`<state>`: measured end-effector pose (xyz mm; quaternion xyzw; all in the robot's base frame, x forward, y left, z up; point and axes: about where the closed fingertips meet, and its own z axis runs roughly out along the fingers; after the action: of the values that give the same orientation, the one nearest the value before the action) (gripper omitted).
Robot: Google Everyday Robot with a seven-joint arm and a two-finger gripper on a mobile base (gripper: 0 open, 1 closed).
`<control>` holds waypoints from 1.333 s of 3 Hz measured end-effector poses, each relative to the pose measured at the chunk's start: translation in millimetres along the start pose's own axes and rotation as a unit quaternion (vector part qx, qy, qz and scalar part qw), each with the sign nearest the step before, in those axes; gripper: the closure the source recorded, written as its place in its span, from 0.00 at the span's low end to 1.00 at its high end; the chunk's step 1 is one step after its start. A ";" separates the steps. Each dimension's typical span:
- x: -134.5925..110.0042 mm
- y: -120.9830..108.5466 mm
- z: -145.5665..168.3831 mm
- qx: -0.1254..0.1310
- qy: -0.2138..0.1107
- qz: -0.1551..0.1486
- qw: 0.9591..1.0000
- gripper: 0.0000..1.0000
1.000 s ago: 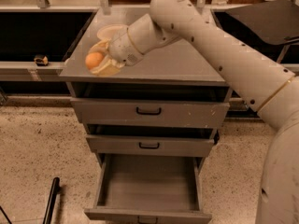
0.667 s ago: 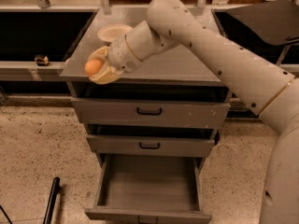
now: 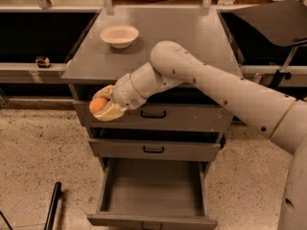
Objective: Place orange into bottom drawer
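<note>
My gripper (image 3: 101, 107) is shut on the orange (image 3: 98, 104), a small round orange fruit. It holds the fruit in the air in front of the left end of the grey cabinet's top drawer front, off the cabinet top. The bottom drawer (image 3: 152, 219) is pulled open below, its grey tray bare inside. The orange hangs above and left of the drawer's left wall.
A cream bowl (image 3: 119, 35) stands on the cabinet top (image 3: 192, 37) at the back left. Two shut drawers with black handles (image 3: 153, 113) sit above the open one. A black pole (image 3: 53, 206) leans on the speckled floor at lower left. Dark shelving flanks the cabinet.
The arm has swung the orange from over the cabinet top's left edge down and forward, to in front of the top drawer. The bowl now shows uncovered.
</note>
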<state>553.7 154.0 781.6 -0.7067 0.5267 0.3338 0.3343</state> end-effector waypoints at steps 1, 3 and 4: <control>0.0 0.0 0.0 0.000 0.000 0.000 1.000 1.00; 87.1 13.9 70.1 -0.038 -0.006 0.046 0.998 1.00; 157.7 39.5 121.4 -0.034 0.014 0.047 0.998 1.00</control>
<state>536.0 163.1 579.6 -0.6965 0.5524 0.3570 0.2867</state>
